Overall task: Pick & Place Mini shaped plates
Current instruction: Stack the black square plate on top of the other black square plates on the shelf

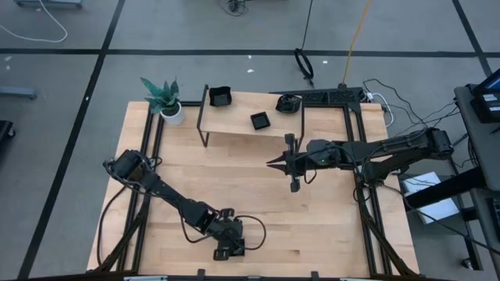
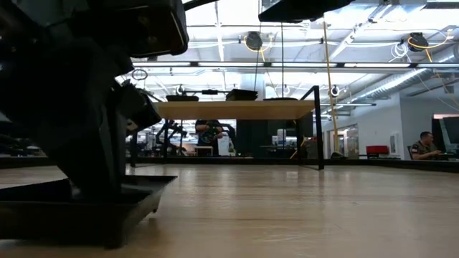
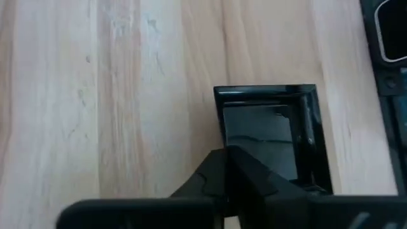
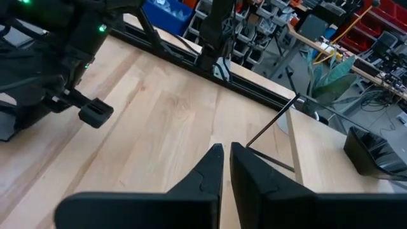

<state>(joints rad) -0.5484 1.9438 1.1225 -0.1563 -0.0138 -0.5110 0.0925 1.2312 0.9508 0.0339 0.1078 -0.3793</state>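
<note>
A square, glossy black mini plate (image 3: 267,130) lies on the wood table near its near edge; the low view shows it big at the left (image 2: 79,208), flat on the tabletop. My left gripper (image 3: 226,156) (image 1: 229,248) is down on it, shut at its rim. My right gripper (image 1: 273,164) (image 4: 226,152) hovers shut and empty over the table's middle, pointing left. Three more black plates sit on the raised wooden shelf: a deep square one (image 1: 220,97), a flat square one (image 1: 259,120) and a rounded one (image 1: 288,102). My left gripper pinches the square plate's side rim (image 3: 220,121), one finger (image 3: 267,181) over the inside and the other finger (image 3: 197,184) outside, coming from above. The fingers lie along that rim. The plate rests flat on the table; the fingers hide its near corner.
A wooden shelf (image 1: 234,119) on black legs stands at the far part of the table, with a potted green plant (image 1: 164,97) at the far left corner. Black frame rails (image 1: 355,140) run along the sides. Bare wood lies between the two arms.
</note>
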